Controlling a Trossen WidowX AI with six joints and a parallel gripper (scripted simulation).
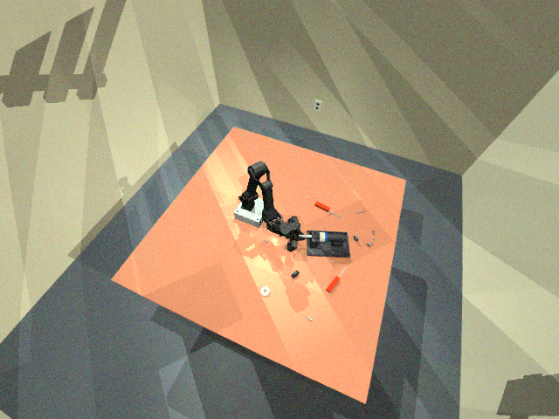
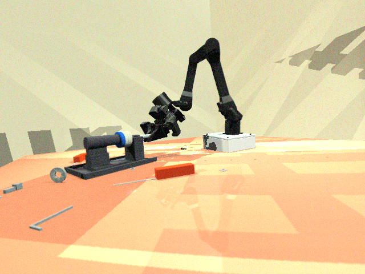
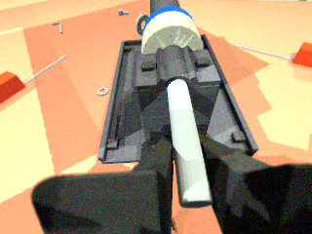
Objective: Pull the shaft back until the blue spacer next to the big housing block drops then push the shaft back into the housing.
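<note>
The pale shaft (image 1: pixel 307 236) (image 2: pixel 145 136) (image 3: pixel 182 112) runs through the dark support post (image 2: pixel 138 147) toward the big dark housing (image 1: pixel 337 236) (image 2: pixel 98 141). The blue spacer (image 1: pixel 326 236) (image 2: pixel 119 139) (image 3: pixel 171 9) is in line on the shaft against the housing. Cream spacers (image 1: pixel 321 236) (image 2: pixel 127 138) (image 3: pixel 171 31) sit between it and the post; their exact number is unclear. My gripper (image 1: pixel 301 236) (image 3: pixel 181 139) is shut on the shaft outside the post, with the shaft's end sticking out toward the wrist camera. The shaft's inner part is hidden by the spacers.
The dark base plate (image 2: pixel 88 174) (image 3: pixel 109 151) carries the housing and post. Red screwdrivers (image 1: pixel 333 284) (image 1: pixel 322 206) lie on both sides. A grey ring (image 2: pixel 53 174) stands beyond the housing end, near a hex key (image 2: pixel 54 216). A white ring (image 1: pixel 261 292) and a small black part (image 1: pixel 295 273) lie elsewhere.
</note>
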